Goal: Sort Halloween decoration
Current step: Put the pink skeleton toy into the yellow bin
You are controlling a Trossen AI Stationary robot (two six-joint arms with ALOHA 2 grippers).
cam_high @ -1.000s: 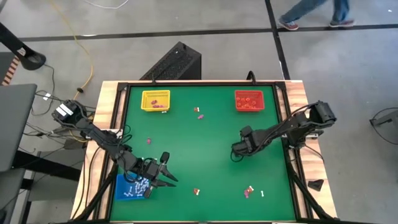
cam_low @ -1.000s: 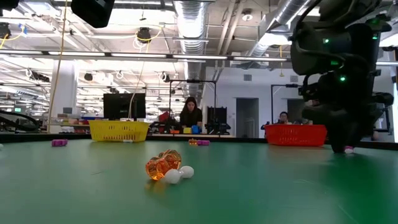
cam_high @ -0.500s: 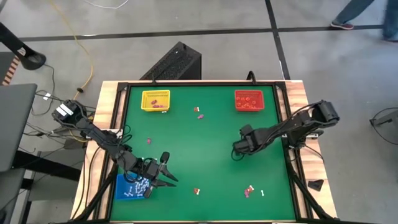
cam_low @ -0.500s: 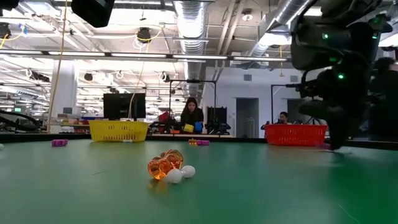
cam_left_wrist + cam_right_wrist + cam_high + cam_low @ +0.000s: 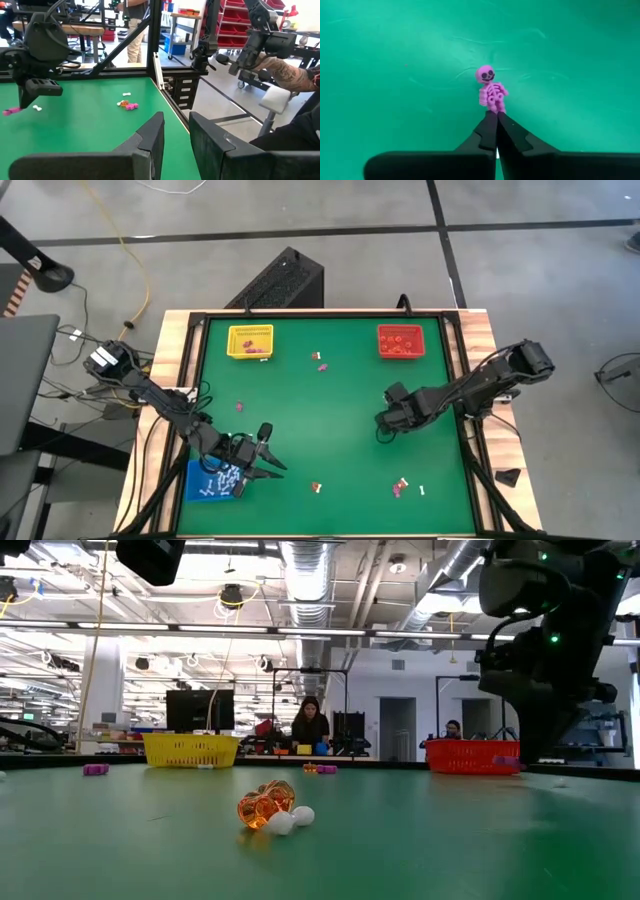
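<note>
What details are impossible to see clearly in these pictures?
- Skeleton's legs: right wrist view, hidden between the right pincer's tips.
- Blue tray's contents: high view, partly covered by the left pincer, pieces too small.
- Red tray's contents: high view, too small.

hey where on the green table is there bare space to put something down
The widest bare green lies mid-table, between the square yellow tray, the square red tray and the right gripper, which is shut on a pink skeleton trinket. It is crowded around the blue tray under the left gripper, and by the scattered trinkets along the near edge.
</note>
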